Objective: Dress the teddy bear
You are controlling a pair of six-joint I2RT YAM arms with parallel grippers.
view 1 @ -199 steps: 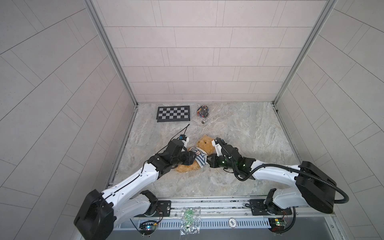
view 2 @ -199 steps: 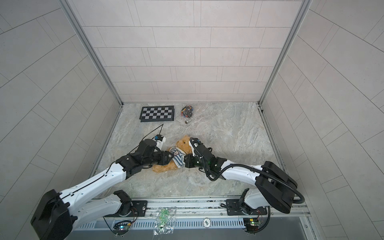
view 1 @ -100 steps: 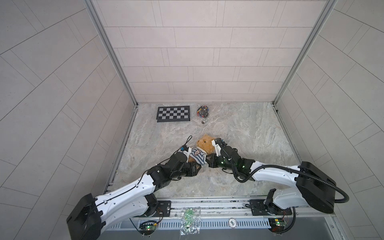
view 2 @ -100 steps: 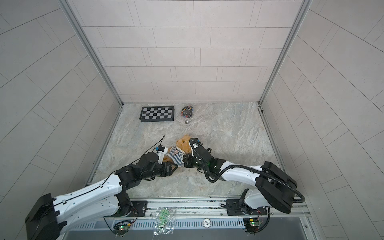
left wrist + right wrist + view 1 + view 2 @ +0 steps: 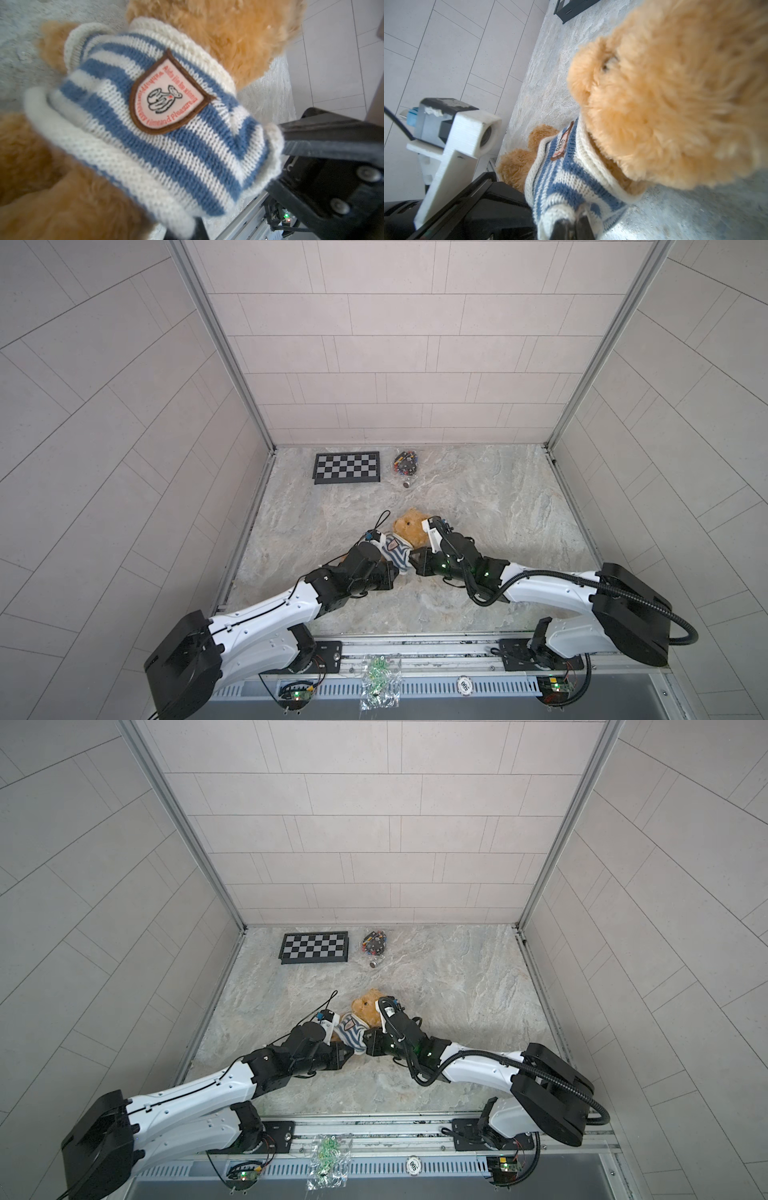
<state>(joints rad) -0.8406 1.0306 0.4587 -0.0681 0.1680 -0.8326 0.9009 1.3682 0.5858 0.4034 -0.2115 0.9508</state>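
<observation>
One bear (image 5: 409, 526) lies mid-worktop (image 5: 478, 497), with the shirt (image 5: 397, 553) over its chest. The left gripper (image 5: 399, 572) has swung from the bear's flank and its jaws have just closed, seemingly on the hem. The right gripper (image 5: 572, 225) pinches a cream-edged corner. Both can now tug downward.

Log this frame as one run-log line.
left gripper: jaws shut on sweater hem | right gripper: jaws shut on sweater edge | teddy bear: sweater over torso
</observation>
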